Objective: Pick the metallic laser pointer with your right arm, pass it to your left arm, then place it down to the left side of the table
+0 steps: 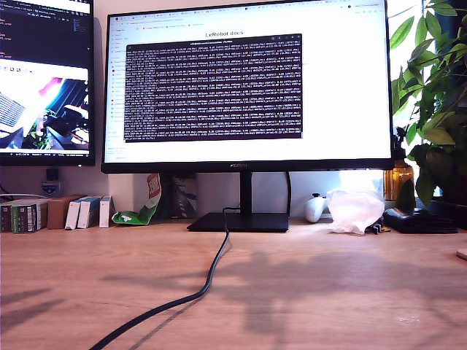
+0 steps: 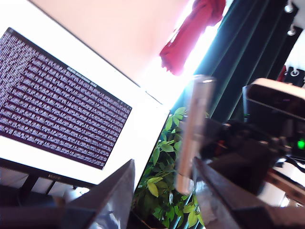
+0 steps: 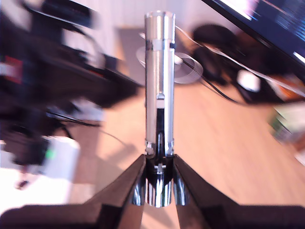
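Metal all over, the laser pointer stands straight out from my second gripper, whose jaws are closed on its lower end, leaving most of the silver barrel free above them. A dark clip or slot runs along the side facing the camera. It is off the table altogether; the exterior view shows the wooden top, a black cable and the monitor, with no arm or pointer in it.

In the first wrist view the same pointer appears as a blurred pale bar near my first gripper. That gripper's jaws stand well apart and hold nothing; whether the pointer lies between them or just beyond I cannot tell.

I judge the barrel stiff, light and slick: polished metal gives smooth pads little to bite on, and a round body can roll or slide lengthwise under a weak pinch. The free stretch of barrel beyond the holding jaws looks the sensible place for the receiving grip, squarely across the cylinder and clear of the clip, with a firm close before the holding gripper lets go.
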